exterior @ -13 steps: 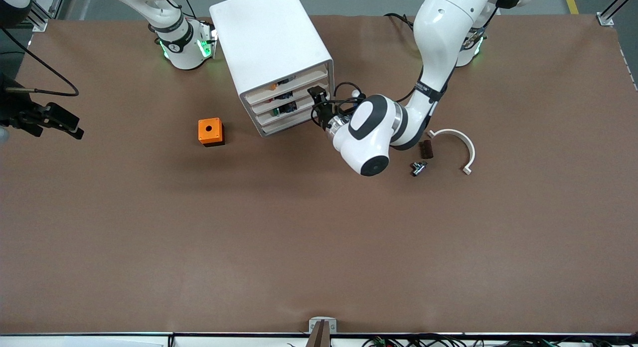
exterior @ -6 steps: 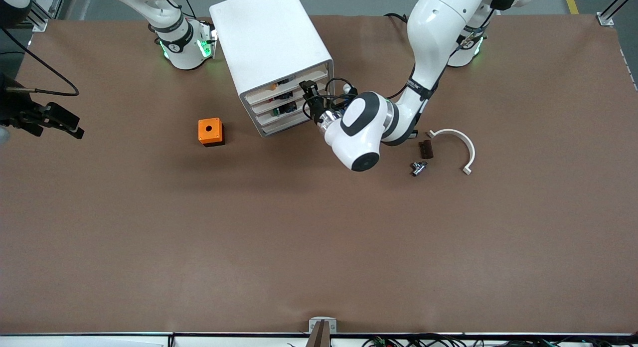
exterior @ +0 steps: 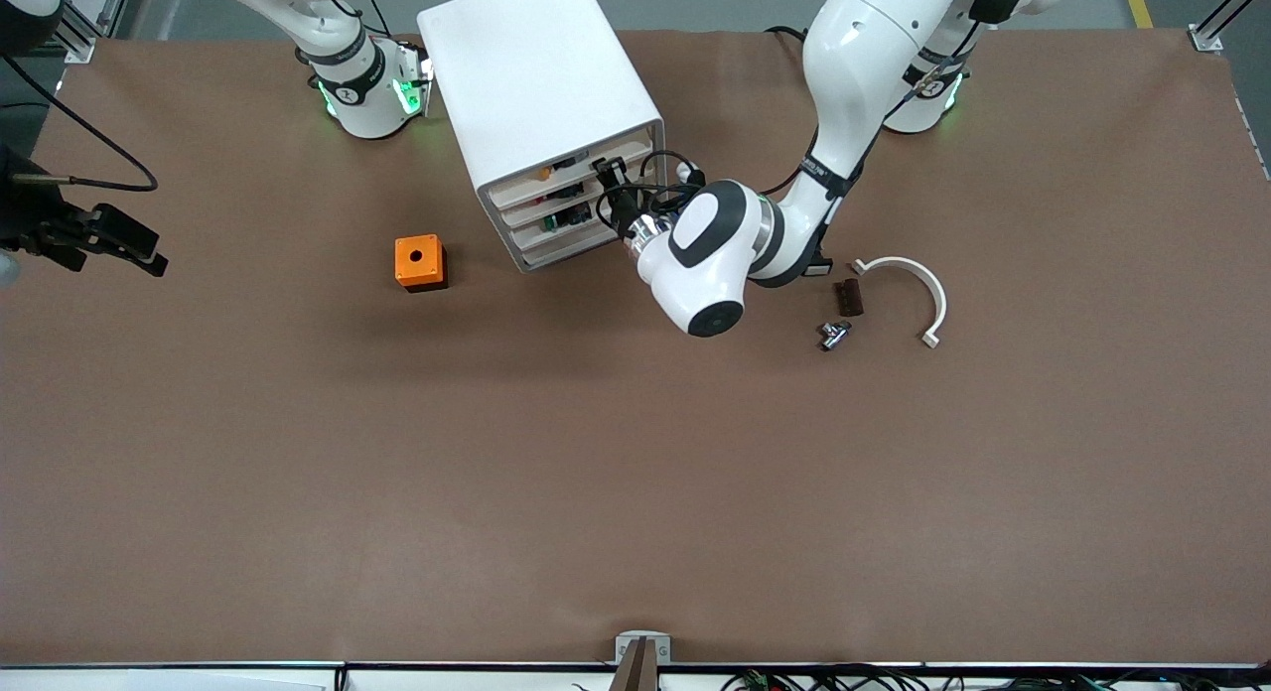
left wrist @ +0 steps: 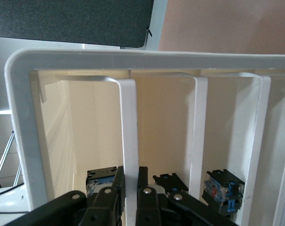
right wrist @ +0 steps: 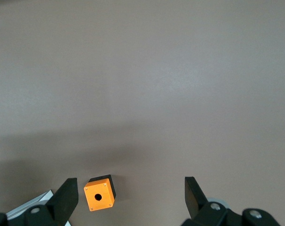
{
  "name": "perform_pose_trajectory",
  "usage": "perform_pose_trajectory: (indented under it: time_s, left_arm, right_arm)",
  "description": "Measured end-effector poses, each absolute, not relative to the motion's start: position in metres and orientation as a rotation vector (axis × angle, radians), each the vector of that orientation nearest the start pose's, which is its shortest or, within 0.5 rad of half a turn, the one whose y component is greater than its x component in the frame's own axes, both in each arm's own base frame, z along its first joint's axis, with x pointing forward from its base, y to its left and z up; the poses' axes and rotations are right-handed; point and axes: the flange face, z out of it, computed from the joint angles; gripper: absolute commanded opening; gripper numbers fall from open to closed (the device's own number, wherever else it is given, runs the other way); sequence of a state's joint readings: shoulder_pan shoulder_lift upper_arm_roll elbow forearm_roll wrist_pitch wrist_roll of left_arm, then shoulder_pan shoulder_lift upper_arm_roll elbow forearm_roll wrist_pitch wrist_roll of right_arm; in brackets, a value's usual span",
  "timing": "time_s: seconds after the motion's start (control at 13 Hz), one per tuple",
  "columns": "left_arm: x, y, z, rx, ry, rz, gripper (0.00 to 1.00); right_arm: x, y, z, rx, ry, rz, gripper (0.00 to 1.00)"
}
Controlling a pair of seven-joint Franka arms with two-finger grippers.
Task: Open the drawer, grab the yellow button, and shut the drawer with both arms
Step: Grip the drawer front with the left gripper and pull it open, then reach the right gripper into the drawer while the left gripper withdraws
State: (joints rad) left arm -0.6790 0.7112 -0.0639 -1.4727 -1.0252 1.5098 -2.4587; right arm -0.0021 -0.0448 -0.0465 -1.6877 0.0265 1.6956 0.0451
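Note:
The white cabinet [exterior: 536,75] stands near the robots' bases. Its top drawer [exterior: 576,165] looks pushed in. An orange spot [exterior: 543,173] inside it is the button's cap. My left gripper [exterior: 608,187] is at that drawer's front. In the left wrist view its fingers [left wrist: 118,186] are shut on either side of the drawer's white front lip [left wrist: 129,141]. The button's cap does not show in that view. My right gripper [exterior: 134,249] waits open, high over the right arm's end of the table. In the right wrist view [right wrist: 130,184] it is empty.
An orange cube with a hole [exterior: 419,262] sits beside the cabinet and also shows in the right wrist view [right wrist: 100,193]. A white curved piece [exterior: 909,284], a dark block [exterior: 847,297] and a small metal part [exterior: 832,335] lie near the left arm. Blue-black parts [left wrist: 222,186] fill the lower drawers.
My left gripper has moved in toward the cabinet and up to the top drawer's front. The right arm has not moved.

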Motion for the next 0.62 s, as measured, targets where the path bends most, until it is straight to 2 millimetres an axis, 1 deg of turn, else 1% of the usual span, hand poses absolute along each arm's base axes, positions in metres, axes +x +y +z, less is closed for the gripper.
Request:
perform_pose_trajectory:
  time_s: [0.08,0.23,0.54,0.62]
  left_arm:
    - [0.432,-0.513,0.275,-1.136,-1.864,1.281,0.00]
    - [0.448,-0.500,0.276,-1.114,-1.890,1.297,0.00]
    - [0.500,-0.457,0.283,-1.064,-1.987,1.341,0.00]
    - [0.512,-0.447,0.285,-1.055,-2.013,1.348,0.02]
  right_arm:
    - [0.550,-0.025,0.605,-3.109,0.150,-0.082,1.00]
    - [0.550,-0.025,0.605,-3.109,0.150,-0.082,1.00]
    - [0.551,-0.024,0.603,-3.109,0.149,-0.076,1.00]
    - [0.551,-0.023,0.602,-3.109,0.146,-0.071,1.00]
